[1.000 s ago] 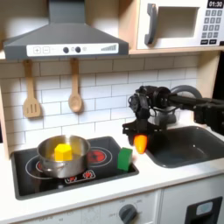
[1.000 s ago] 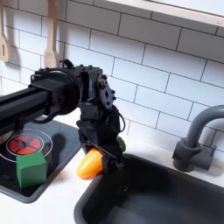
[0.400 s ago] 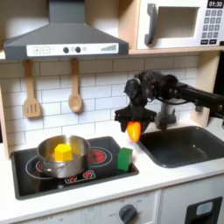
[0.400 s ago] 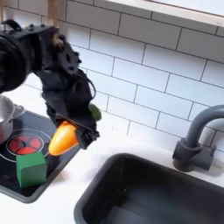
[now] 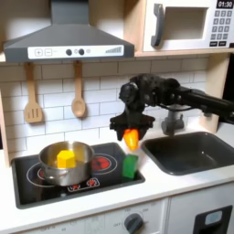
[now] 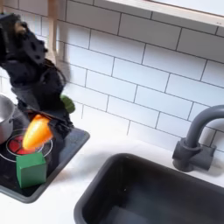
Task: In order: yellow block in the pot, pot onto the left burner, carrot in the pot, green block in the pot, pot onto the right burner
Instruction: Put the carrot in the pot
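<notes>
Here my gripper (image 5: 131, 131) clenches the smooth, tapered orange carrot (image 5: 132, 139) just above the boxy green block (image 5: 131, 165).

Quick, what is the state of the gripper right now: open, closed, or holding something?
Gripper: closed on the carrot, held in the air above the green block, apart from it.

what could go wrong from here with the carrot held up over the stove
The claw holds the carrot in the air right above the green block; a low pass could topple it. The pot already holds the yellow block, so a dropped carrot might bounce off and land outside.
</notes>
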Robot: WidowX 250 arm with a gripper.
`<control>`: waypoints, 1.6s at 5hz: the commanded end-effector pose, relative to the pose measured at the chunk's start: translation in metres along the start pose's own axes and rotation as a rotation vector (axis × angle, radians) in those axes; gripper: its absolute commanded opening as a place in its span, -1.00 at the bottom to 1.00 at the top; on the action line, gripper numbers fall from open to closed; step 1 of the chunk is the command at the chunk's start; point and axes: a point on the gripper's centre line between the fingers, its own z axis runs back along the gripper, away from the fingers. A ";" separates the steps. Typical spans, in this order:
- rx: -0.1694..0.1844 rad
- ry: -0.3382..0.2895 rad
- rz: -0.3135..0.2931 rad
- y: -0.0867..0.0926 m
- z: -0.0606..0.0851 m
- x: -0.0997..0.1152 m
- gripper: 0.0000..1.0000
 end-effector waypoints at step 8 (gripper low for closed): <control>0.065 0.008 0.190 0.095 0.038 -0.032 -1.00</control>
